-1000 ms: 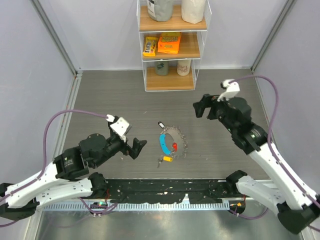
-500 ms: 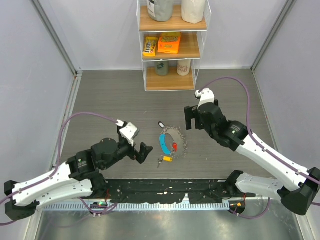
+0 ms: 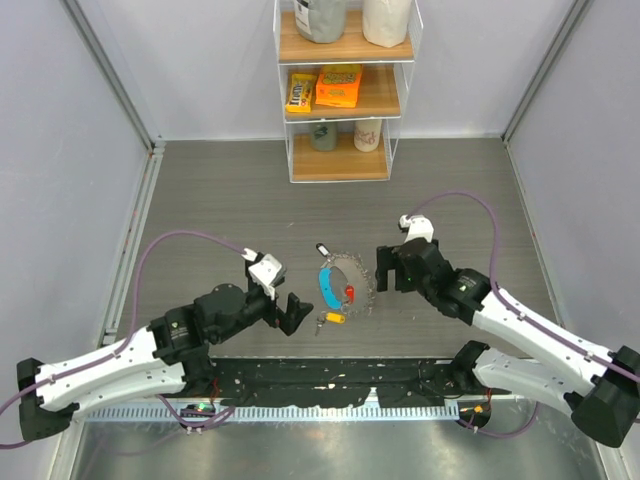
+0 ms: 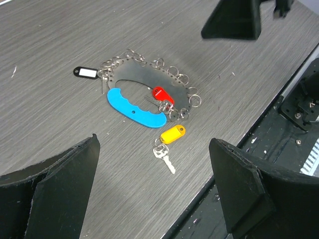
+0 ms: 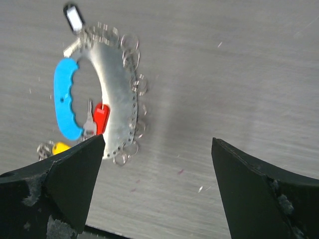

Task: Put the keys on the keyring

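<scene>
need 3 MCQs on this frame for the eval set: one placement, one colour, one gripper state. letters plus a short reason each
1. Where does the small metal key with the yellow tag lie relative to the silvery metal keyring?
A. inside its loop
B. outside its loop, on the grey wood-grain table, on the side toward the arm bases
C. off the table altogether

2. What colour is the crescent-shaped plastic tag on the keyring?
A. blue
B. green
C. orange

3. What state are the left gripper and the right gripper in?
A. left shut on the keyring
B. both shut on keys
C. both open, holding nothing

Answers:
1. B: the left wrist view shows it on the table below the loop.
2. A: it is plainly blue in all views.
3. C: each wrist view shows spread fingers with nothing held between them.
</scene>
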Robot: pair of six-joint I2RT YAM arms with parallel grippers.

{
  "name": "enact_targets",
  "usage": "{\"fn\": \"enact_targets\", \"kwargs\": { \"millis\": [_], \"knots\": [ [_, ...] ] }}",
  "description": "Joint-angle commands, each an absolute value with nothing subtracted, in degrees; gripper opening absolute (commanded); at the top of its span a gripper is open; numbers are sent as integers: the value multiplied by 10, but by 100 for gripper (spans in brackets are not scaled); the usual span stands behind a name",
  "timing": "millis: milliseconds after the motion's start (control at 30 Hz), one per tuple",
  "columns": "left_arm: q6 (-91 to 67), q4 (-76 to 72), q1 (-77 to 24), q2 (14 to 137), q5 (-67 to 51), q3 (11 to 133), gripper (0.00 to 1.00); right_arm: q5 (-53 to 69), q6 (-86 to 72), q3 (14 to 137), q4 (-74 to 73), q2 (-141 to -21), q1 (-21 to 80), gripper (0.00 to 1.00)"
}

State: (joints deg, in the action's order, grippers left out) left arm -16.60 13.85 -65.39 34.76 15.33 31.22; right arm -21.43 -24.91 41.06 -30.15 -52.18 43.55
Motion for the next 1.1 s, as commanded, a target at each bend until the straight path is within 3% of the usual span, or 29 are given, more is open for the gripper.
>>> {"fn": "enact_targets", "kwargs": {
  "millis": [0, 167, 433, 600, 967, 1067],
  "knots": [
    [-182, 92, -654, 330, 147, 302, 100, -123, -300, 375, -276, -543, 448, 95],
    [-186, 99, -654, 316, 155, 288, 100, -120, -352, 346, -269, -545, 478, 100],
    [-185, 93, -654, 287, 161, 264, 100, -113, -423, 305, -250, -524, 483, 90],
    [-189, 77, -653, 287, 154, 254, 100, -97, -416, 334, -245, -574, 502, 85],
    [-228, -19, -642, 407, 128, 255, 100, -233, -379, 409, -272, -628, 517, 82],
    [-242, -32, -607, 464, 81, 277, 94, -245, -375, 432, -273, -653, 512, 81]
  ]
}}
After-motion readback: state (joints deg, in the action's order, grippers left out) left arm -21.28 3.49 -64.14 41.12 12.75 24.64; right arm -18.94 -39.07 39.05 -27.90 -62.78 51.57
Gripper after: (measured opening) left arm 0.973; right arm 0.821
